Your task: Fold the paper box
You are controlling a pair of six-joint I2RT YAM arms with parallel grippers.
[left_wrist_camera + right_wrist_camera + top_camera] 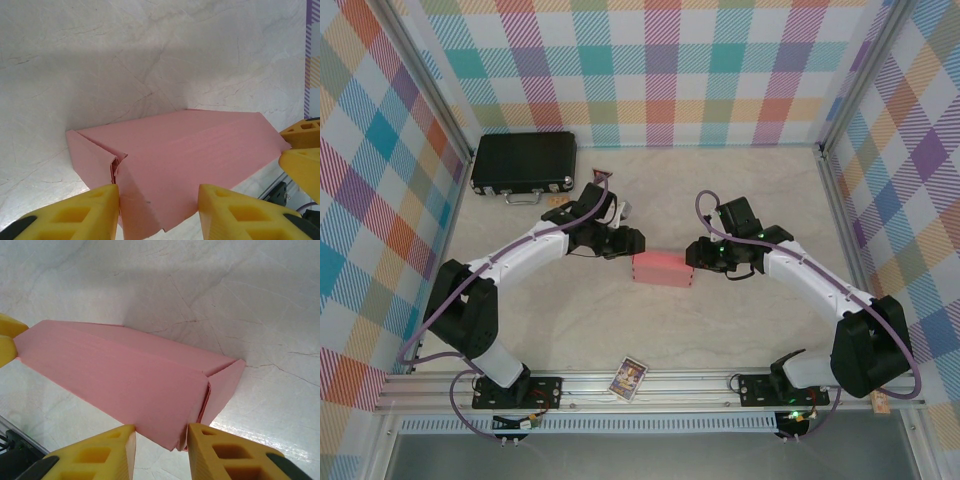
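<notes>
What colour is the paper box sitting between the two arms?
Plain pink. The paper box shows best in the right wrist view.

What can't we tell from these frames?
Top view: whether either end of the paper box is closed; left gripper and right gripper overlap both ends.
Both wrist views: whether the fingers pinch the box or just flank it; the bottom edge cuts them off.
Top view: picture on the small card, too small.
Top view: black case latches, too small.
</notes>
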